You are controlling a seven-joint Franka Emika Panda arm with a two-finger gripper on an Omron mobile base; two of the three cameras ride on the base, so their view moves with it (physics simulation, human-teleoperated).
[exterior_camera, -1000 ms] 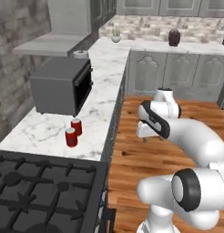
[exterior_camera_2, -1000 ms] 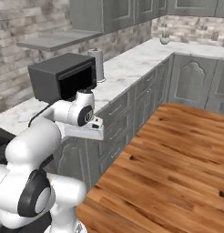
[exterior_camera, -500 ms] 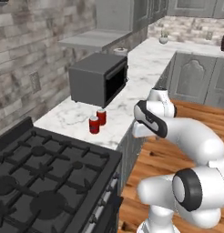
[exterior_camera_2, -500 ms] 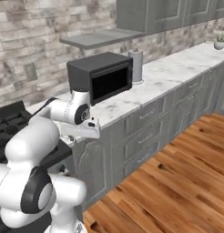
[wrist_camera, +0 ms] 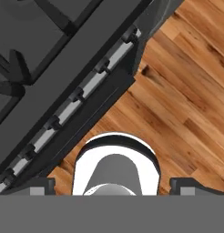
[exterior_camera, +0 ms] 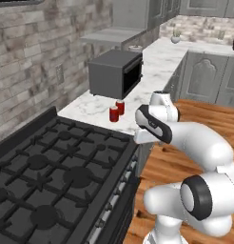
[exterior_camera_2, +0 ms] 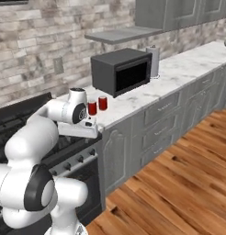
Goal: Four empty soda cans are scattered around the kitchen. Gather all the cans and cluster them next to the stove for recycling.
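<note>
The stove [exterior_camera: 57,176] fills the lower left of the left base view, its black grates running up to the marble counter [exterior_camera: 157,62]. A black microwave [exterior_camera: 114,74] sits above centre. Two red soda cans [exterior_camera: 117,110] stand side by side just below it, near the stove's edge. In the hand view the gripper [wrist_camera: 111,184], at bottom centre, has its fingertips wide apart, holding nothing.
</note>
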